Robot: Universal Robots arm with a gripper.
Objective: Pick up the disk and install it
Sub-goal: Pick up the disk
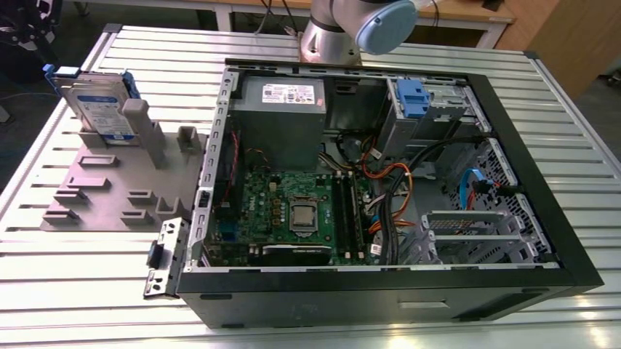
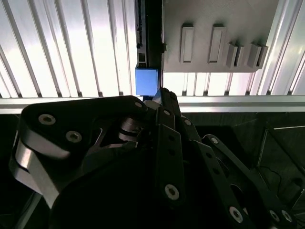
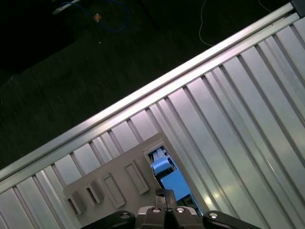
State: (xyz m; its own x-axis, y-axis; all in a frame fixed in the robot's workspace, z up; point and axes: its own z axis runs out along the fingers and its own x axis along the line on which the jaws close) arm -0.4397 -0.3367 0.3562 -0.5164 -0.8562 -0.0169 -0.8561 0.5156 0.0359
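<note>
**Pickup not yet made, install untouched**

You have the end effector [image 3: 162, 193] hanging above the disk [image 1: 97, 109], drawn narrow and holding nothing. The disk stands on edge in the grey holder [image 1: 107, 189] on the bench [image 1: 572, 131], toward the exterior view's left and well apart from the open computer case [image 1: 529, 182]. In both wrist views the disk's blue edge shows just past the end effector's tip. By my reading, no step is finished: the grasp, the lift and the seating inside the case all remain.
</note>
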